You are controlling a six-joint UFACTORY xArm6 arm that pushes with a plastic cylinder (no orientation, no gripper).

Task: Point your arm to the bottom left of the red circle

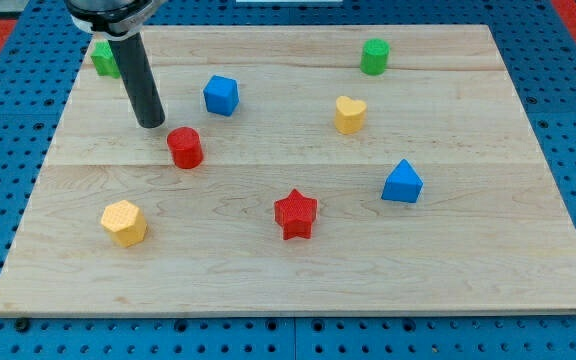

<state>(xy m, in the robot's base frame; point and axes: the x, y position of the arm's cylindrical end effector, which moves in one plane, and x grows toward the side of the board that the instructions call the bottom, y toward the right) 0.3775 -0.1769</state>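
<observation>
The red circle [185,147] is a short red cylinder on the wooden board, left of centre. My tip [152,123] rests on the board just up and to the left of the red circle, with a small gap between them. The dark rod rises from the tip toward the view's top left. A blue cube [221,95] lies up and to the right of the red circle.
A green block [104,59] sits at the top left, partly behind the rod. A green cylinder [375,56] is at the top right. A yellow heart [349,114], a blue block [402,183], a red star [296,214] and a yellow hexagon [124,222] lie elsewhere on the board [488,270].
</observation>
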